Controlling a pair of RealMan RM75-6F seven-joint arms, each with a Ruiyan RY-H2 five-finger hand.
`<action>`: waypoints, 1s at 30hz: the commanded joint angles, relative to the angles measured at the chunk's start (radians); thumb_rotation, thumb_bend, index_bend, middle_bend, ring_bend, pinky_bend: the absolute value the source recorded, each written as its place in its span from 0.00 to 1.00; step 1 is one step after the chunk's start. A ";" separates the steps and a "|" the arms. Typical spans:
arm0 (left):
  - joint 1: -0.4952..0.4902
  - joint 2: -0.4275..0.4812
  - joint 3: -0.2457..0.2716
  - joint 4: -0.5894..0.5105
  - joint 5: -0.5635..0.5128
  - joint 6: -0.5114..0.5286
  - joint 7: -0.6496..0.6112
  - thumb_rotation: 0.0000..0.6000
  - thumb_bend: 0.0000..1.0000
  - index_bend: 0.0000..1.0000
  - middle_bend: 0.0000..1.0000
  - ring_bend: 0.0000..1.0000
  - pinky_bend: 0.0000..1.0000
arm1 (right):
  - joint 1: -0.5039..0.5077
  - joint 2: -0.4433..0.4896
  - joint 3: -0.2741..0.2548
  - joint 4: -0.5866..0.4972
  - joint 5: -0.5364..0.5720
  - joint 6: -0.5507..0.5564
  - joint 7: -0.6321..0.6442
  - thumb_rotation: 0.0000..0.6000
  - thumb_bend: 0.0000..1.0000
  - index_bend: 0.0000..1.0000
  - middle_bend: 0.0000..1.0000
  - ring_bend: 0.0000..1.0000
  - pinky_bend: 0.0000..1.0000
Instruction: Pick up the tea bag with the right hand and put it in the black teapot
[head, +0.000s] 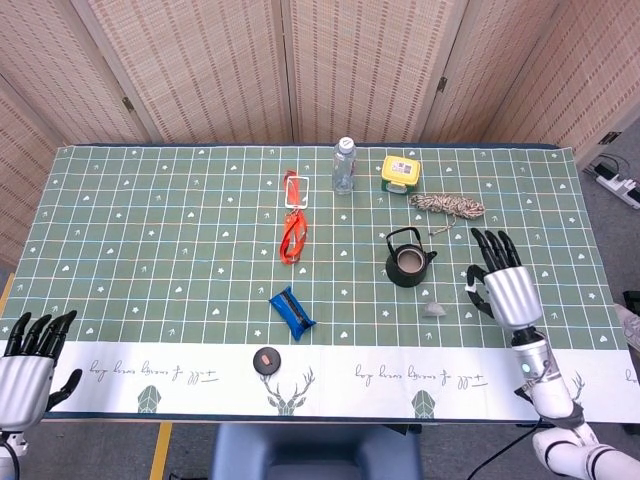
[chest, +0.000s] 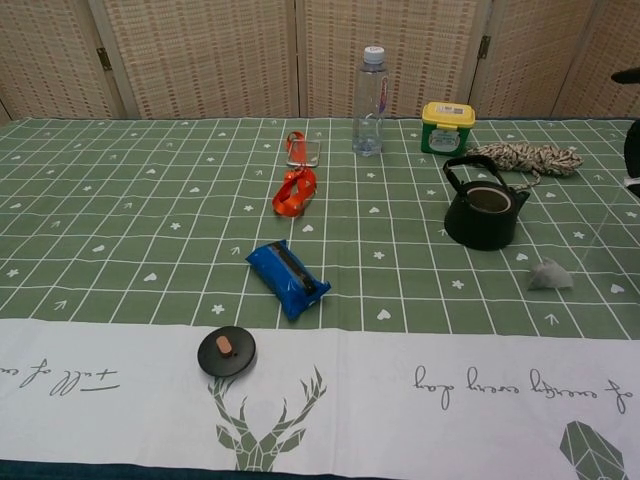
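Head view shows the right hand (head: 497, 282) with fingers spread, holding the tea bag's tag, right of the black teapot (head: 408, 260); the tea bag (head: 434, 307) lies on the worktop (head: 150, 250) just near of the teapot; a rope coil (head: 449, 205) sits beyond; the left hand (head: 27, 362), fingers apart, rests at the near left edge.

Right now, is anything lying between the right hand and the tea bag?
No. In the head view only bare green cloth separates the right hand from the tea bag, which lies to its lower left, below the black teapot.
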 joint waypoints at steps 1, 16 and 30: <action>0.000 0.002 -0.001 -0.001 -0.003 -0.001 -0.004 1.00 0.27 0.00 0.14 0.10 0.05 | 0.050 0.085 0.054 -0.156 0.039 -0.052 -0.112 1.00 0.41 0.68 0.06 0.00 0.00; -0.001 0.021 -0.005 -0.005 -0.019 -0.010 -0.047 1.00 0.27 0.00 0.14 0.10 0.05 | 0.128 0.153 0.163 -0.352 0.149 -0.112 -0.256 1.00 0.41 0.68 0.07 0.00 0.00; -0.001 0.035 -0.002 -0.010 -0.014 -0.009 -0.080 1.00 0.27 0.00 0.14 0.10 0.05 | 0.209 0.097 0.190 -0.287 0.233 -0.189 -0.282 1.00 0.41 0.68 0.07 0.00 0.00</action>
